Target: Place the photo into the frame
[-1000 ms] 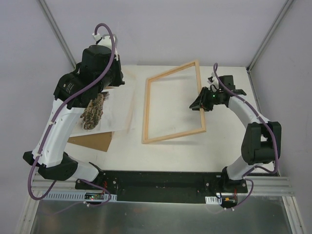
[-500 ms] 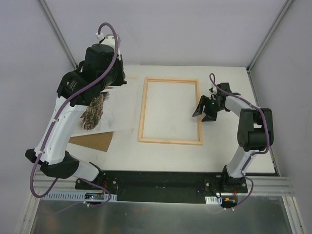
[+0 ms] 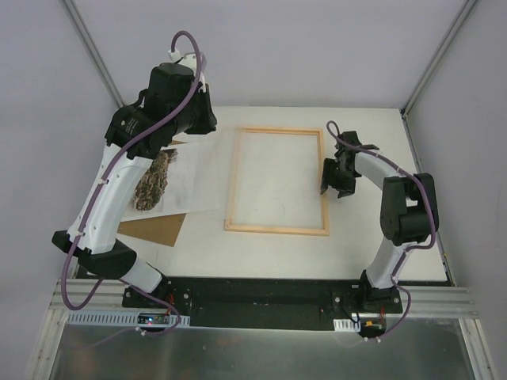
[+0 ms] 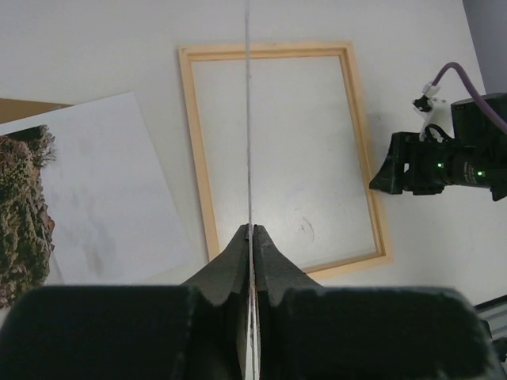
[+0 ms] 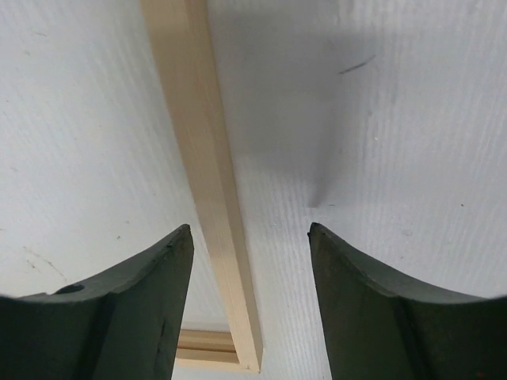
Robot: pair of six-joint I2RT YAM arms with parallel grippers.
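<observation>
The light wood frame [image 3: 232,178] lies flat on the white table, and also shows in the left wrist view [image 4: 200,158]. My right gripper [image 3: 331,178] is open and straddles the frame's right strip [image 5: 207,158] without holding it; the strip runs nearer my left finger. My left gripper [image 4: 253,229] is shut on a thin sheet seen only edge-on, held high left of the frame. I cannot tell what that sheet is. A strip of the cliff photo [image 3: 154,182] shows on the table beside a white sheet [image 3: 190,182].
The brown backing board [image 3: 150,229] lies under the white sheet at the left, with a corner also at the far side [image 4: 20,107]. Grey walls close the table at the back and sides. The black arm rail runs along the near edge.
The right gripper let go of the frame, which dropped from tilted to flat. That gripper then moved to the frame's right strip. The left arm shifted right with its sheet.
</observation>
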